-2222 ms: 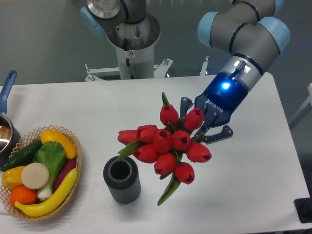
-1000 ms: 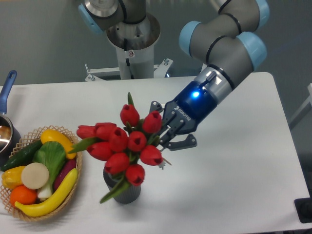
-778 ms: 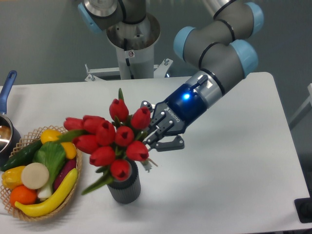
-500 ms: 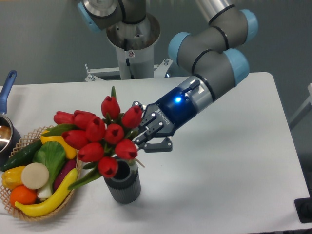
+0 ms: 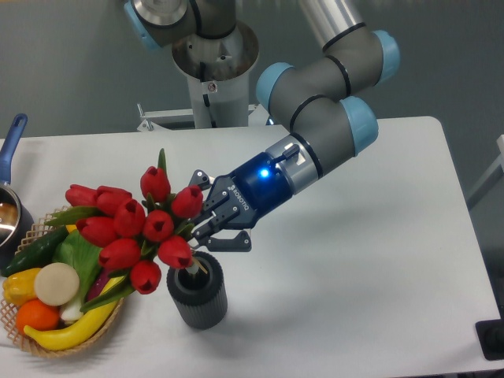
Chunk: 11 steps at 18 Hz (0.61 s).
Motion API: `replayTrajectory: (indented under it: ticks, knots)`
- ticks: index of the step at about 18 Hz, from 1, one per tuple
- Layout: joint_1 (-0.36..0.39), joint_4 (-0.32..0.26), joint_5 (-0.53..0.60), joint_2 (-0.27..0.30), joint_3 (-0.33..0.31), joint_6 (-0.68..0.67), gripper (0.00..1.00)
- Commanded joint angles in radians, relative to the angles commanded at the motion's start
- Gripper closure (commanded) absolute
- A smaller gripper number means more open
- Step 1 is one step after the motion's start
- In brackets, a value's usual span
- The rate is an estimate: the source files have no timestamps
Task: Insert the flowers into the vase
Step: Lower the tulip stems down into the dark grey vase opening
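A bunch of red tulips, the flowers (image 5: 130, 224), hangs tilted to the left, its buds spreading over the wicker basket's edge. My gripper (image 5: 206, 223) is shut on the green stems just right of the buds. The stem ends reach down to the mouth of the vase (image 5: 198, 295), a short dark grey ribbed cylinder standing upright on the white table. The gripper sits just above the vase's rim; how deep the stems go inside is hidden.
A wicker basket (image 5: 118, 303) with bananas, a cucumber and other vegetables stands at the left, partly under the buds. A blue-handled metal pot (image 5: 9, 193) is at the far left edge. The arm's base column (image 5: 211, 75) rises behind the table.
The arm has swung left with the bunch, carrying it from right of the vase to above it. The buds now lean over the basket and the stem ends meet the vase's mouth.
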Motion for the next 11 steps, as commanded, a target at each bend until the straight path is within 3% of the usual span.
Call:
replayTrajectory:
  ticks: [7,11]
  knots:
    - [-0.002,0.015,0.014,-0.023,-0.020,0.002,0.83]
    - [-0.008,0.054,0.020,-0.044,-0.038,0.002,0.83]
